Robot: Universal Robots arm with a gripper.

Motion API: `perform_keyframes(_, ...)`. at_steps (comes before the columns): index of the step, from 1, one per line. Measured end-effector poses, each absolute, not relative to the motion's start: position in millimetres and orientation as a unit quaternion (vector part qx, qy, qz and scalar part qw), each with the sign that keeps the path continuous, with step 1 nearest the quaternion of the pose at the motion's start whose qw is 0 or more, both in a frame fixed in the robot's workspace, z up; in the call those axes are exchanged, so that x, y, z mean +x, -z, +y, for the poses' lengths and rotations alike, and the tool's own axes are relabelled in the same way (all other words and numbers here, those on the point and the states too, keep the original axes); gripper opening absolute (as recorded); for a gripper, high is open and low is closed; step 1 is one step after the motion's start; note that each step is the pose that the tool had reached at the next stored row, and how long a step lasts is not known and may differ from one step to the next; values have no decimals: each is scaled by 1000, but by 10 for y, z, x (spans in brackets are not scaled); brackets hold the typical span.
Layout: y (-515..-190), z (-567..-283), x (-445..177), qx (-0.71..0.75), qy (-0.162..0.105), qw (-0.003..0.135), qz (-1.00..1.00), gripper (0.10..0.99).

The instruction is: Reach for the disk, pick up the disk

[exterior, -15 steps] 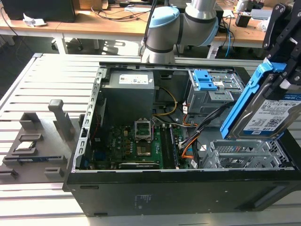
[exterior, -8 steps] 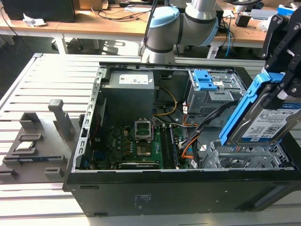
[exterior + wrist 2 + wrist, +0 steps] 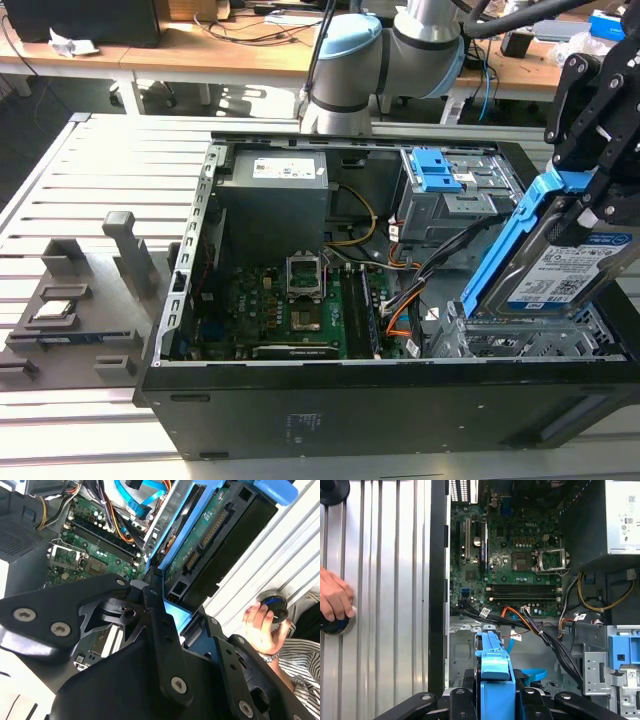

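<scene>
Black claw (image 3: pixel 590 205) pinching the disk (image 3: pixel 560 272) tilted above the open computer case (image 3: pixel 300 400), cables (image 3: pixel 545 635) beneath, a person's hand (image 3: pixel 335 597) nearby

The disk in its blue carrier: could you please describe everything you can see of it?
The disk is a flat silver-grey drive with a white-and-blue label, edged by a blue plastic frame. In the exterior view it stands tilted on edge above the open computer case's drive cage, at that view's right. The hand is shut on its upper end. The second wrist view shows its green circuit board underside.
</scene>
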State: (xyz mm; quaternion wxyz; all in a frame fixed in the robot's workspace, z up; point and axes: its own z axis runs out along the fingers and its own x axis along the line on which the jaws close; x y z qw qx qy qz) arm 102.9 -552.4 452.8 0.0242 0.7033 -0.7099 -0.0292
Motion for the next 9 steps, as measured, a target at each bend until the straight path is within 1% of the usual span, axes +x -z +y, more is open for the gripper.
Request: perform_keyframes(9,-4500,-5524,1029,703,29,24,-710,365)
